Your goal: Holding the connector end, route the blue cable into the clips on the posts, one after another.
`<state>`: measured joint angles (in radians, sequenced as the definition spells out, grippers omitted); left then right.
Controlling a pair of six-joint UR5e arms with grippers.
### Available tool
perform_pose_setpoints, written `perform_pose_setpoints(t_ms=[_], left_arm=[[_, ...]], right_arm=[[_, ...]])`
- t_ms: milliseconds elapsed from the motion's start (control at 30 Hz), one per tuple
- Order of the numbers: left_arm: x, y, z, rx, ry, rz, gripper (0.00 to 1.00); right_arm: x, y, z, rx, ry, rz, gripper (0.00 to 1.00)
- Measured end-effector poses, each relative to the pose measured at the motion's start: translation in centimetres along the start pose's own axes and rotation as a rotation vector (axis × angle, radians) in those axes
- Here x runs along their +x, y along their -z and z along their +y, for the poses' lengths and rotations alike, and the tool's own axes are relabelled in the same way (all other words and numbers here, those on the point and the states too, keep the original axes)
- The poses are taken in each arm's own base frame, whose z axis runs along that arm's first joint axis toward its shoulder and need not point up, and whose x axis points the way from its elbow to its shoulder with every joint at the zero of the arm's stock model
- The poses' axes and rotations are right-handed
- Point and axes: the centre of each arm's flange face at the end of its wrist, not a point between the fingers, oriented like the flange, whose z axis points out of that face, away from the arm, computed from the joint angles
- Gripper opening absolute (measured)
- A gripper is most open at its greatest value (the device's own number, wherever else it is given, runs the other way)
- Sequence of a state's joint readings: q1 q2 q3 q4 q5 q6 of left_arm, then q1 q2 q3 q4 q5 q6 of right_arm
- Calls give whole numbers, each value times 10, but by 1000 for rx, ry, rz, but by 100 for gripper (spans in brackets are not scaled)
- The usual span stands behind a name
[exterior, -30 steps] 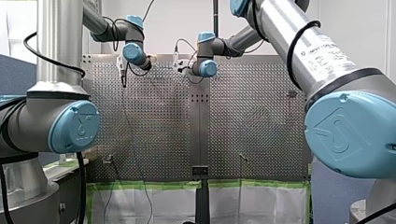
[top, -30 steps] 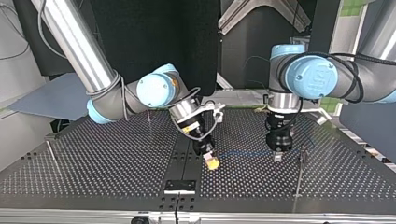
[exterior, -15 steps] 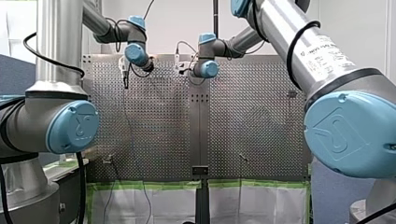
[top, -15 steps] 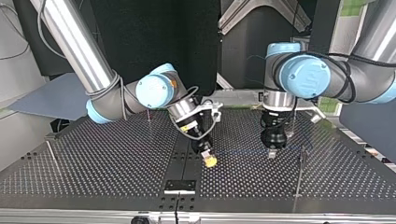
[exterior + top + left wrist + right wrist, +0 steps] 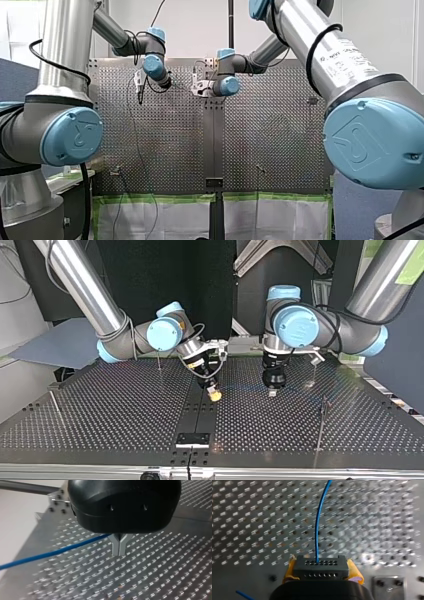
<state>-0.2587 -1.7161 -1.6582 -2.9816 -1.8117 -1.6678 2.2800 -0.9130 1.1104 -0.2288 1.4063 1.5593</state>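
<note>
The blue cable runs sideways out of my left gripper, whose metal fingers are shut on it just under the black body. My right gripper has its yellow pads shut on the black connector, and the blue cable leaves the connector's face and curves away over the perforated plate. In the top view my right gripper hangs near the middle and my left gripper to its right, both low over the table. A thin post stands to the right, nearer the camera.
More thin posts stand at the top view's left and behind my right arm. A black bracket sits at the table's near edge. A small screwed metal plate lies beside my right gripper.
Both grippers have moved away from the top view's camera and to its left, carrying the cable and the connector along. Both grips are unchanged.
</note>
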Motion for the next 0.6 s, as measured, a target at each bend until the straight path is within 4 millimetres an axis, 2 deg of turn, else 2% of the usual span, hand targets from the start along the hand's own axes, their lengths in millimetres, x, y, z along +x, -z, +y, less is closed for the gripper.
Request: perform_pose_setpoints(t_ms=[267, 433, 600], left_arm=[[33, 3, -33, -2, -7, 25, 0], [48, 20, -51, -4, -23, 33, 0], [70, 28, -57, -10, -43, 48, 0]], right_arm=[[-38, 9, 15, -26, 0, -29, 0], [-77, 15, 25, -39, 0, -71, 0], [-112, 24, 32, -50, 7, -128, 0]])
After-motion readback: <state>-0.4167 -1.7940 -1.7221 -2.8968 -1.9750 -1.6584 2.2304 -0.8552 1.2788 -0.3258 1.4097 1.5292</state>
